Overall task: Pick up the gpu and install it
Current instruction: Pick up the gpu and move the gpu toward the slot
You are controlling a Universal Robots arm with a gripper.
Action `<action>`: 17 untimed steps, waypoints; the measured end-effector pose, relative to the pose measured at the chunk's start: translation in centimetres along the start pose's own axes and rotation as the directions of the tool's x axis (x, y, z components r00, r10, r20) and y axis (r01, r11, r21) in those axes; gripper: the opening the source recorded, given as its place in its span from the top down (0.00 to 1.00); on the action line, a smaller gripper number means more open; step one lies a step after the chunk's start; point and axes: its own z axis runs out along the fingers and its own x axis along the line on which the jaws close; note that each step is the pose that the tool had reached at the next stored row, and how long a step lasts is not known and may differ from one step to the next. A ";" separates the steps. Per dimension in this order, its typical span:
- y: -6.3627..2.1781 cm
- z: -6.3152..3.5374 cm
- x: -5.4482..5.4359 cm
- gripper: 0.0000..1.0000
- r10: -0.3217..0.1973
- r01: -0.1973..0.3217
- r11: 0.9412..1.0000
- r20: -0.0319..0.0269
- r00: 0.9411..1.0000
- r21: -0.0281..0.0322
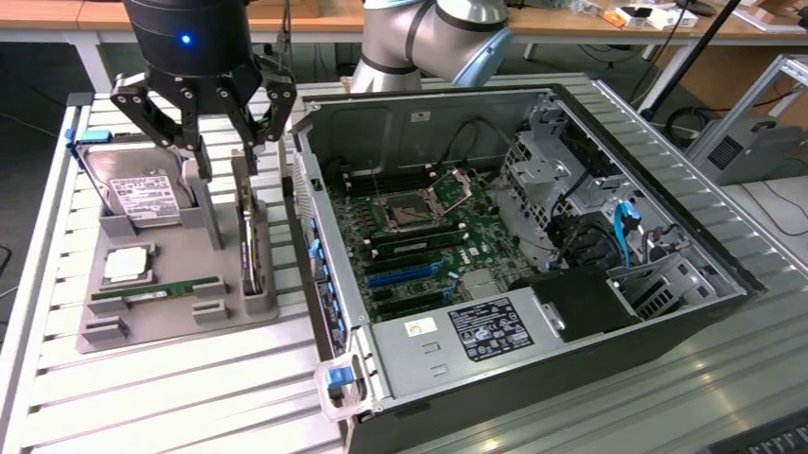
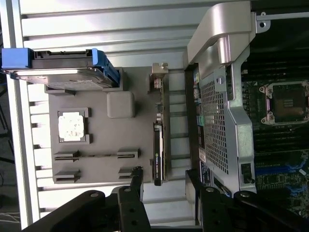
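Nearest on the slatted table [image 1: 189,397] sits the open computer case [image 1: 606,378], its motherboard [image 1: 417,236] bare. Beside it, to the exterior view's left, a grey holder [image 1: 165,326] carries the parts. The gpu [image 1: 254,241] stands on edge in the holder's slot closest to the case: a thin dark card seen edge-on, black cooler along it, a silver bracket [image 2: 158,77] at one end. Just above it hangs the claw [image 1: 225,151], fingers spread wide, gripping nothing. A hard drive [image 1: 142,194] lies further back in the holder
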 end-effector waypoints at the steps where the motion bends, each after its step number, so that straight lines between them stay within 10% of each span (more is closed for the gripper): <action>1: 0.00 0.02 0.0 0.52 0.000 0.000 1.000 0.000 1.000 0.000; 17: -0.04 0.45 0.0 0.52 0.000 0.000 1.000 0.000 1.000 0.000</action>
